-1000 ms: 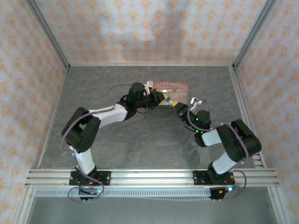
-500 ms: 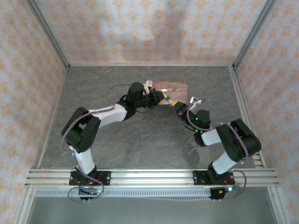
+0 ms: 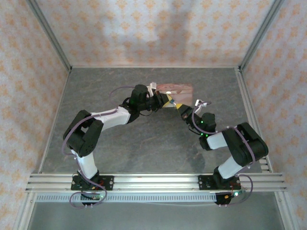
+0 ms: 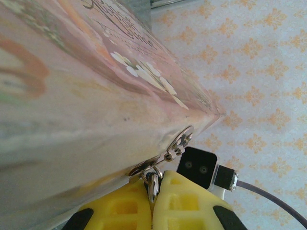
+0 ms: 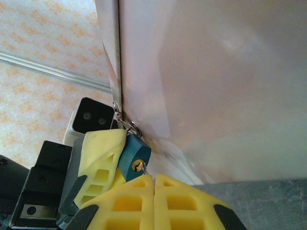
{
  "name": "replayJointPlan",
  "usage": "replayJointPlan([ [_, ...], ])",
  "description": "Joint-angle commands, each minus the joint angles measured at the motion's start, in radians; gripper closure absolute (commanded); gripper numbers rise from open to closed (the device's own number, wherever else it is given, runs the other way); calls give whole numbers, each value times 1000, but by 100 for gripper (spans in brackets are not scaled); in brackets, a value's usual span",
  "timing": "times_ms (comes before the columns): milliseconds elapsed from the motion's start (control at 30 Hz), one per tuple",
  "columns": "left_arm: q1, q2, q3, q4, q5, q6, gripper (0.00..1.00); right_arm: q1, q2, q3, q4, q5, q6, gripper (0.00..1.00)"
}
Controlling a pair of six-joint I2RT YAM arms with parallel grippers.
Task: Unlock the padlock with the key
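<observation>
— What is seen on the tabletop (image 3: 144,143)?
— A pink picture-printed box (image 3: 178,89) is seen lying beyond the middle of the grey, stone-patterned surface. A small metal clasp (image 4: 180,142) is fixed at one of its edges.
— And around it?
— The space is enclosed by walls (image 3: 144,28) papered with an orange motif, and aluminium rails (image 3: 153,179) are laid along the near edge.

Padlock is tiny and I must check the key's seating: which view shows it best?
Right wrist view: the blue padlock faces the camera, key tip at the edge of its keyhole. The left wrist view gives a metal sliver edge-on; from above it is too small to tell.
</observation>
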Motion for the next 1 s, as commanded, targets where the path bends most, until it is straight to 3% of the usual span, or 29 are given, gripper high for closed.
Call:
replayJointPlan([
  [0, -2, 2, -10, 33, 47, -24, 100, 19, -39, 4, 57, -35, -17, 100],
  [700, -3, 6, -10, 26, 52, -22, 100, 21, -70, 16, 58, -64, -35, 100],
  [967, -12, 11, -1, 11, 84, 3, 100, 22, 3, 71, 32, -45, 36, 100],
])
